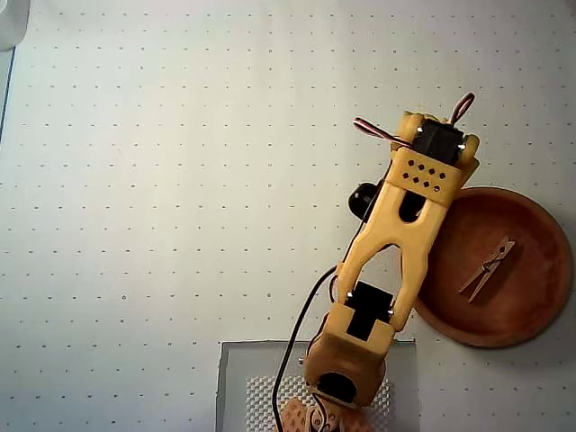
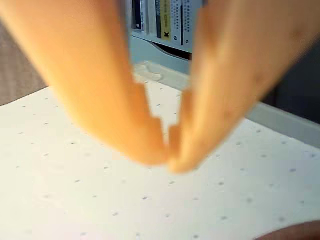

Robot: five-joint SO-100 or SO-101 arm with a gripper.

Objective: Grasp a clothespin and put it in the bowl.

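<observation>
A light-tan wooden clothespin point(image 1: 487, 268) lies tilted inside the reddish-brown wooden bowl point(image 1: 531, 225) at the right of the overhead view. Left of the bowl, the yellow arm point(image 1: 405, 225) stretches up from its base, and its side overlaps the bowl's left rim. The arm hides the gripper in that view. In the wrist view my gripper point(image 2: 168, 156) is shut, its orange fingers point(image 2: 100, 90) meeting at the tips with nothing between them, above the dotted white mat. A brown sliver, perhaps the bowl's rim point(image 2: 300, 232), shows at the bottom right.
The white dotted mat point(image 1: 180, 180) covers the table. The arm's base stands on a grey square plate point(image 1: 243, 378) at the bottom edge. A pale object point(image 1: 11, 22) sits in the top-left corner. A shelf of books point(image 2: 165, 20) lies beyond the table's far edge.
</observation>
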